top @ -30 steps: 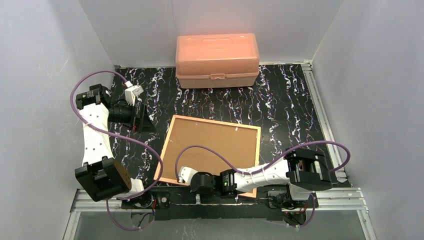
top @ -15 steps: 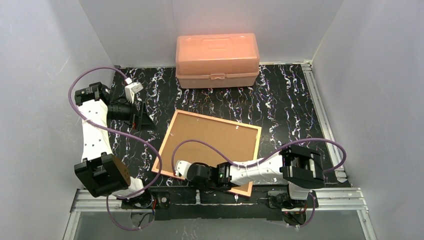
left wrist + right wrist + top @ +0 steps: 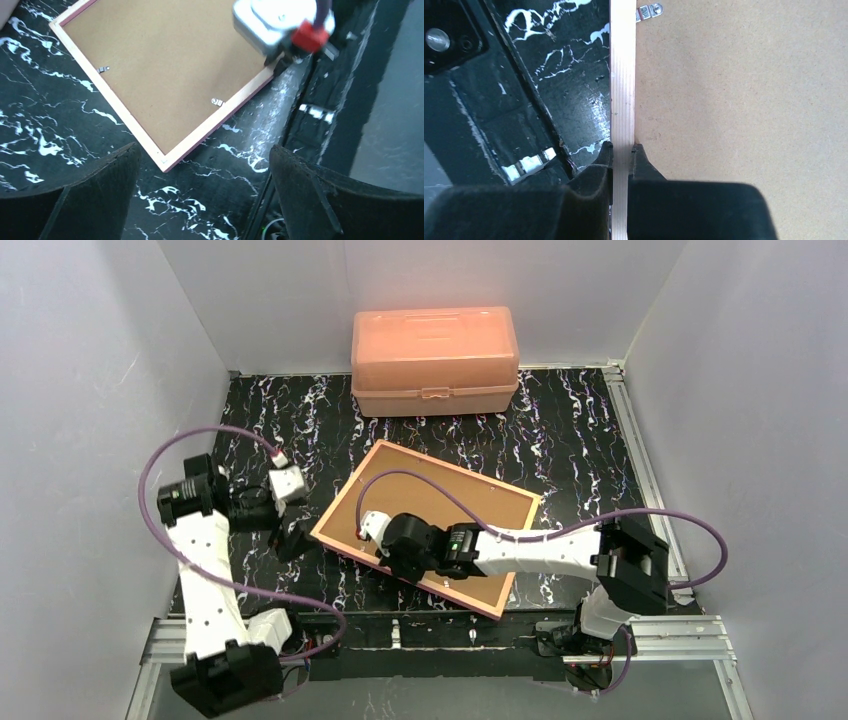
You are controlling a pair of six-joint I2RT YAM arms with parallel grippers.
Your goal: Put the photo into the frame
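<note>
- I see the large rectangular picture frame [image 3: 460, 473] lying back side up on the black, white-veined marble-pattern desk [image 3: 560, 440], turned at an angle so one corner points toward the left arm.
- A plain brown backing board [image 3: 470, 508] fills the frame; small metal clips [image 3: 217, 101] sit at the board's edge.
- My right hand [image 3: 623, 149] is closed on the frame's pale wooden border along its near-left side. One finger is against the outer edge and the other rests on the board.
- I cannot tell whether that side of the frame is raised off the desk.
- My left hand [image 3: 203, 147] hangs just beside the frame's left corner, touching nothing, its fingers spread wide.
- From the left wrist, that corner shows between the two dark fingers.
- A salmon-pink plastic lidded box [image 3: 434, 360] stands beyond the frame's far side, against the back wall.
</note>
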